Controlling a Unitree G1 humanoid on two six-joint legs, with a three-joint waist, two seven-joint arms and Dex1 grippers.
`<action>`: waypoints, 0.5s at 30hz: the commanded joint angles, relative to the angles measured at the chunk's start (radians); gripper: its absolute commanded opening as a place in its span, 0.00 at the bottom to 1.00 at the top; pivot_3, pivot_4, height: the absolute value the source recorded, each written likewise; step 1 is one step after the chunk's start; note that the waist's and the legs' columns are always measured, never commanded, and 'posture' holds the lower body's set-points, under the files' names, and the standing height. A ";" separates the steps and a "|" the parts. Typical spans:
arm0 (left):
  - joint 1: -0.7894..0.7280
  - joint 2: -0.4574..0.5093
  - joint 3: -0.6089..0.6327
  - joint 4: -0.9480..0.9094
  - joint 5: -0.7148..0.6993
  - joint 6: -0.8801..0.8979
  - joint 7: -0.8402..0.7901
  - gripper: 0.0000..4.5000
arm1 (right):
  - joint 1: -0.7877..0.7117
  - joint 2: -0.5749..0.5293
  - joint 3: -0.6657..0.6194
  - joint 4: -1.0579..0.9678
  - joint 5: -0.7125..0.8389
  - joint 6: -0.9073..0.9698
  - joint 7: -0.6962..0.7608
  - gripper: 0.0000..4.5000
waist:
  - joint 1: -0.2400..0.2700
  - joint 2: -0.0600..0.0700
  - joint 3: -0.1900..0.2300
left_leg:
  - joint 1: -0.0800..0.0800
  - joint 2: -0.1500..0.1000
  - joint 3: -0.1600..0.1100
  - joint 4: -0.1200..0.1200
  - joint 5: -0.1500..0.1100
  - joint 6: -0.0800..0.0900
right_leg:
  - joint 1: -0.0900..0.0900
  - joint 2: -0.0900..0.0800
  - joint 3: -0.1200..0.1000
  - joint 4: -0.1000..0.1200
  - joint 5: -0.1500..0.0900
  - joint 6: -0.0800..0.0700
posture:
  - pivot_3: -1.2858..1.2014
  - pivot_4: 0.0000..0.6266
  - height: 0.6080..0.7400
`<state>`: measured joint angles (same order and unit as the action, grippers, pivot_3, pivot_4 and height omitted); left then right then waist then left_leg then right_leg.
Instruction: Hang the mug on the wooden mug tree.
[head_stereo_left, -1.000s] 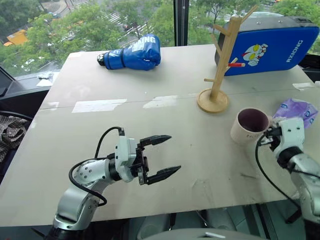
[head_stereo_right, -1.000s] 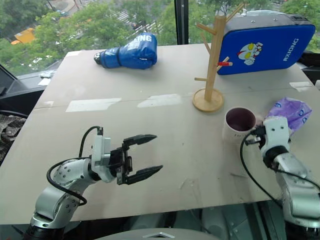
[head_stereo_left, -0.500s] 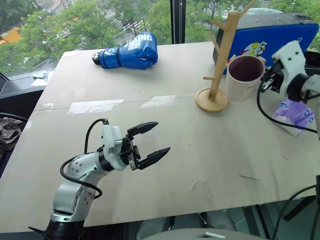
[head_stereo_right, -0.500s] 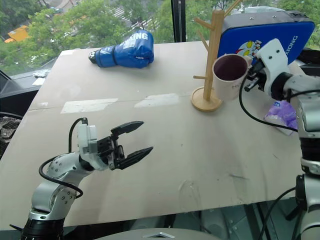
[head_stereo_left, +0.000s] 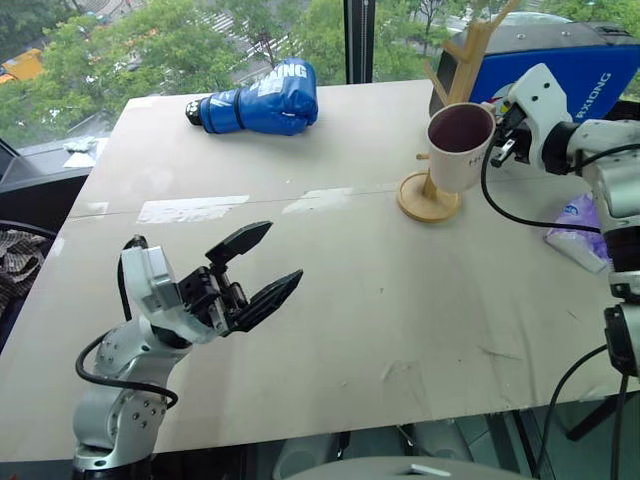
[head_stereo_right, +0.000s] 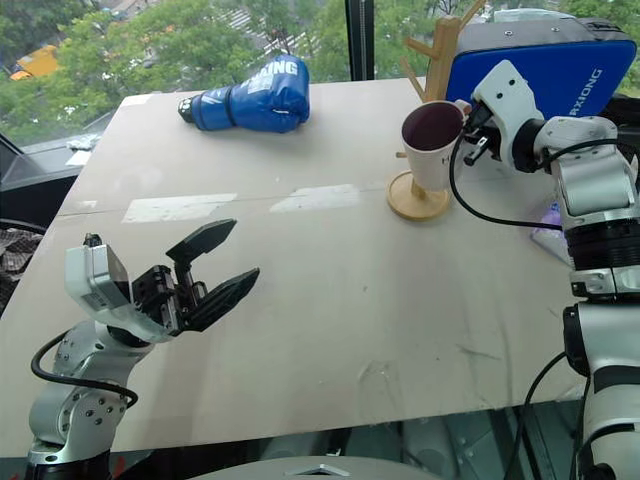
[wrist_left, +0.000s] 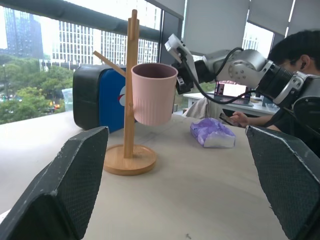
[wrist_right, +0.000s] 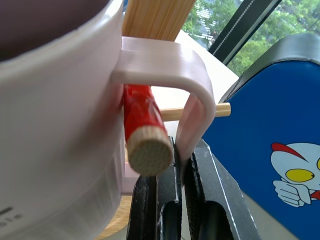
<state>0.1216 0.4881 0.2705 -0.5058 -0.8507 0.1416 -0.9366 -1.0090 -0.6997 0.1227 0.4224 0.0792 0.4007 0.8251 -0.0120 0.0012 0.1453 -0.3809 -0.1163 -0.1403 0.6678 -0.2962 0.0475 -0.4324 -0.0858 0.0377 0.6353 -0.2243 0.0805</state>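
Red-tipped peg is what the whole thing turns on right now: in the right wrist view its cut end pokes through the loop of the mug's handle, so the handle looks already threaded over that branch of the tree, or very nearly. The mug is up off the bench, upright with its mouth facing up, sitting right against the pole on the side toward the robot, above the round base. The peg runs roughly along the direction the right pincer points, angling up, so my guess is the next bit is just easing the mug down until the handle rests on the peg, then letting go. The right pincer is clamped tight on the lower part of the handle, fingers pinched either side of it. The left pincer is miles away over the near left part of the bench, jaws spread wide, holding nothing, so the right arm is clearly the one doing this. Risk I'd watch: the handle sliding back off the peg tip on release.
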 joint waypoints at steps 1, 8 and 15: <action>-0.027 -0.006 -0.013 -0.071 -0.016 0.013 0.048 1.00 | -0.043 0.007 0.004 0.058 -0.029 -0.050 0.022 0.01 | 0.000 0.000 0.000 | 0.000 0.000 0.000 0.000 0.000 0.000 | 0.000 0.000 0.000 0.000 0.000 0.000 | 0.52 0.24 1.00; -0.109 -0.014 -0.078 -0.062 0.025 0.064 0.137 1.00 | 0.096 -0.050 -0.086 -0.080 0.020 -0.039 0.034 0.58 | 0.009 0.000 0.000 | 0.000 0.000 -0.001 0.001 0.000 0.000 | 0.000 0.000 -0.001 0.002 0.000 0.000 | 0.52 0.24 1.00; -0.109 0.013 -0.147 -0.013 0.122 0.140 0.183 1.00 | 0.516 -0.145 -0.372 -0.517 0.200 0.067 0.054 0.76 | 0.020 0.000 0.000 | -0.001 0.000 -0.001 0.000 0.000 0.000 | 0.000 0.000 -0.002 0.001 0.000 0.000 | 0.52 0.24 1.00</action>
<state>0.0055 0.4871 0.1350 -0.5100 -0.7562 0.2697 -0.7671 -0.5333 -0.8223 -0.1551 0.0185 0.2292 0.4570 0.8756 0.0076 0.0011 0.1451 -0.3812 -0.1166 -0.1415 0.6682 -0.2960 0.0471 -0.4327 -0.0859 0.0367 0.6365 -0.2244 0.0805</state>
